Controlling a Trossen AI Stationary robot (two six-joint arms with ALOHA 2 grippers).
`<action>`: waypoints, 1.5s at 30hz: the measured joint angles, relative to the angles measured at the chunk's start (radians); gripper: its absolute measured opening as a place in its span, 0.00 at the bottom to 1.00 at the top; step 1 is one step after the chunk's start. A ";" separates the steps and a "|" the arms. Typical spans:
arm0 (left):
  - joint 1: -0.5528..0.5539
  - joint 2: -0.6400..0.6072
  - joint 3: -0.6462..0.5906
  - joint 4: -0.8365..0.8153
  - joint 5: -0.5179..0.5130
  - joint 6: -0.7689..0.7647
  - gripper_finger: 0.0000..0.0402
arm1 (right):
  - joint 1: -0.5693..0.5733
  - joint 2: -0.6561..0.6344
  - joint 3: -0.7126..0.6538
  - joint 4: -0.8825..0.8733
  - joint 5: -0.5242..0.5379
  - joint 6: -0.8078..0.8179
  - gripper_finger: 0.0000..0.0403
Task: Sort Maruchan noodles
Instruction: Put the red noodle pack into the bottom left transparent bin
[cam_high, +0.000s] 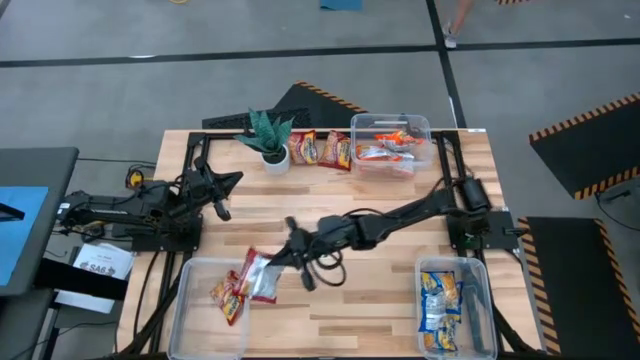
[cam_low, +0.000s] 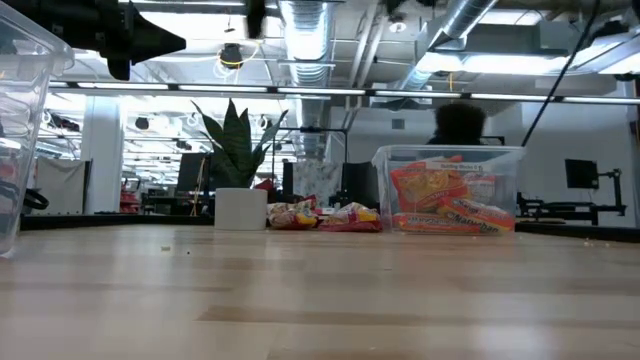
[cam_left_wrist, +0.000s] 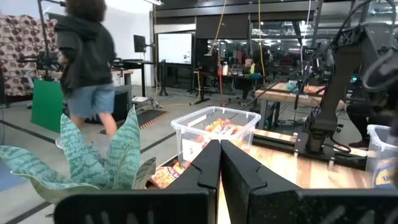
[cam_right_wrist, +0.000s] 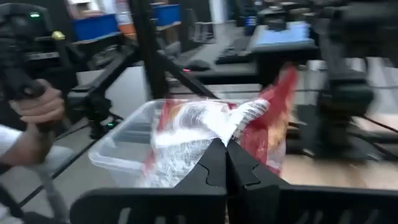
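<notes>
Above the near-left clear bin (cam_high: 190, 275), the right gripper (cam_high: 283, 252) pinches a red-white packet (cam_high: 262, 276) between its fingers, poised to drop it beside matching ones. Left gripper (cam_high: 222, 195) waits near the plant (cam_high: 268, 130), fingers pressed together.

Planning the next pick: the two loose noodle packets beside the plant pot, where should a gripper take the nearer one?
Probably the right-hand packet: pinch its free near short edge from above. It lies flat, with the other packet on one side and the clear bin on the other.

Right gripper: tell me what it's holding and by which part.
The right gripper pinches a red-white packet by its edge, over the bin. The left gripper holds nothing.
</notes>
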 joint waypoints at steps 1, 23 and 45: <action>0.000 0.000 0.000 0.000 0.000 0.000 0.00 | -0.001 0.036 0.043 -0.002 -0.022 -0.005 0.02; 0.000 0.000 0.000 -0.004 0.002 0.010 0.00 | -0.039 0.416 0.598 -0.101 -0.221 0.019 0.11; 0.000 0.000 0.000 -0.036 0.001 0.008 0.00 | -0.109 0.213 0.591 -0.935 -0.006 -0.209 0.63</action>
